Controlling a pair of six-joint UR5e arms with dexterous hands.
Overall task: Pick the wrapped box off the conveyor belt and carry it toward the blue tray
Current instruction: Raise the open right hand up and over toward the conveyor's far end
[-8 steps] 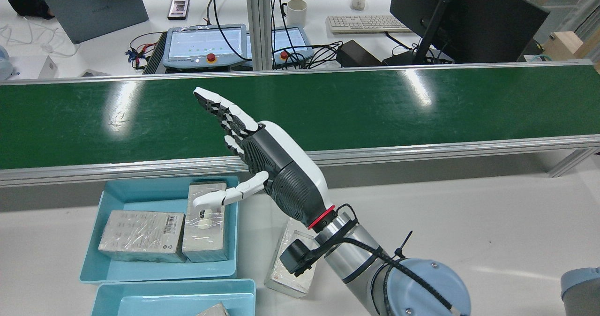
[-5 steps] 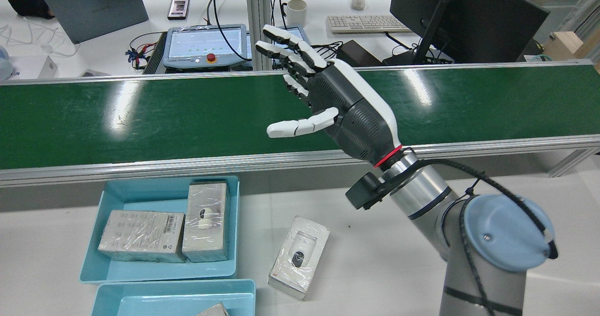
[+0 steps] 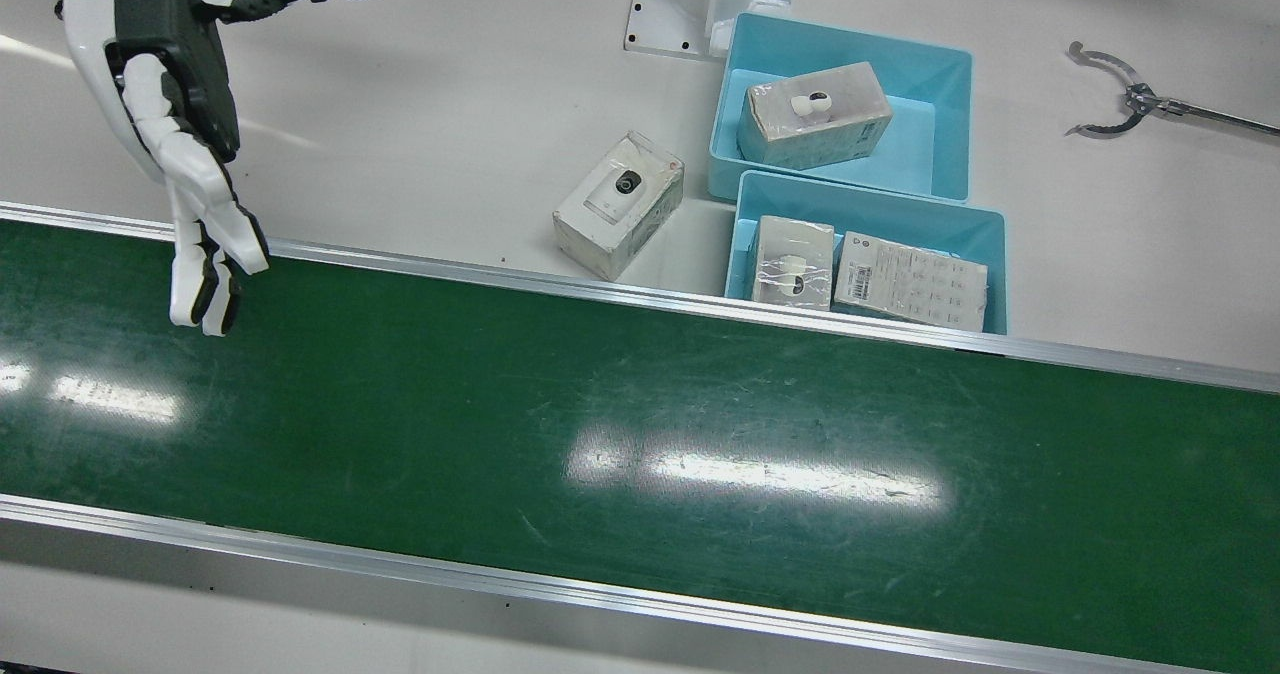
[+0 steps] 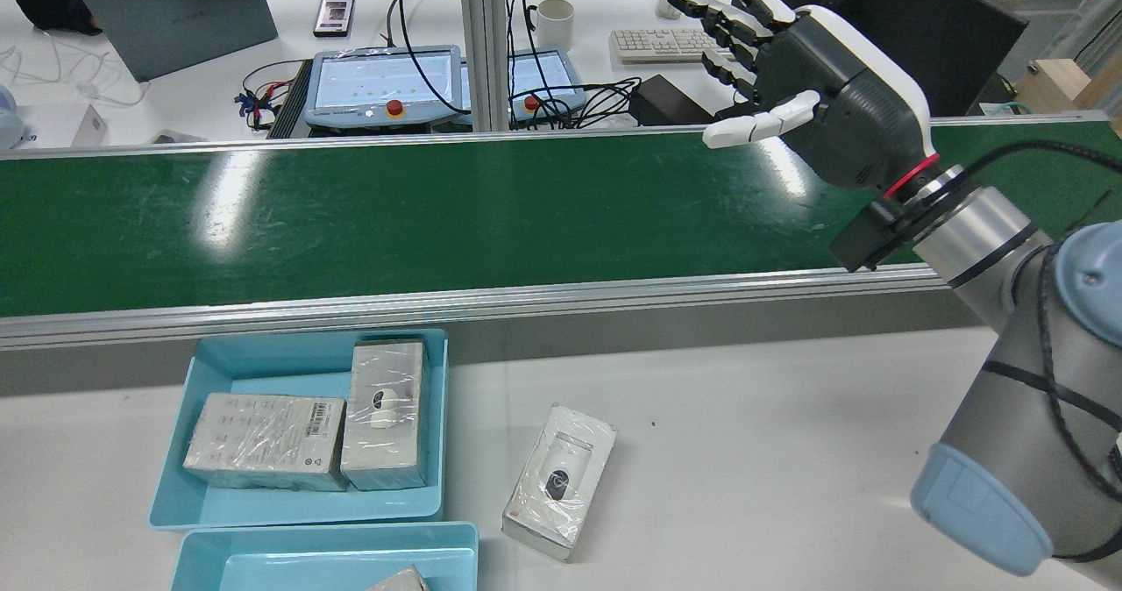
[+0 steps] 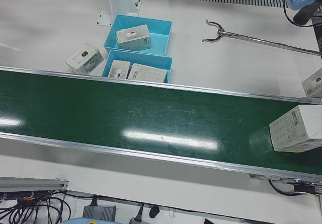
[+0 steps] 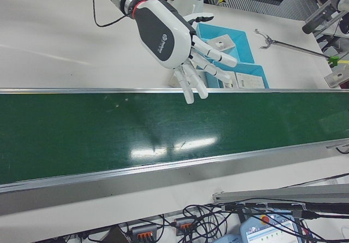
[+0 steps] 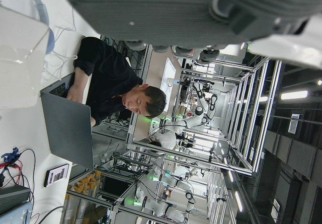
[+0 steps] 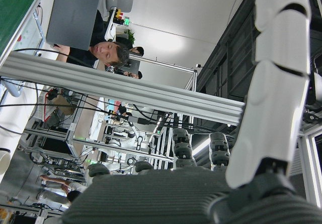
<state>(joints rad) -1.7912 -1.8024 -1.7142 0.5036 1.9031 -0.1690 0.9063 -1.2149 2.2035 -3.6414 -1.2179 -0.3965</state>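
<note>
The right hand (image 4: 820, 74) holds nothing, fingers spread. A wrapped box (image 5: 296, 129) rides the conveyor belt (image 3: 640, 434) unpicked (left hand's fingers probably hidden).

The right hand (image 3: 172, 64) is being cropped by the front view's top edge, above the table's corner. In the left-front view, the wrapped box (image 5: 296, 129) on the conveyor belt (image 5: 126, 113) is being cut by the right edge, as is a second box (image 5: 315, 82) beyond the belt. In the rear view, the nearer blue tray (image 4: 263, 558) at the table's near edge is being cut off at the bottom; only a corner of its box (image 4: 399, 580) is being shown. The label print (image 4: 263, 437) is being rendered too small to read. The left hand (image 7: 171, 10) is being seen only as a blurred underside; its finger posture is being hidden.
</note>
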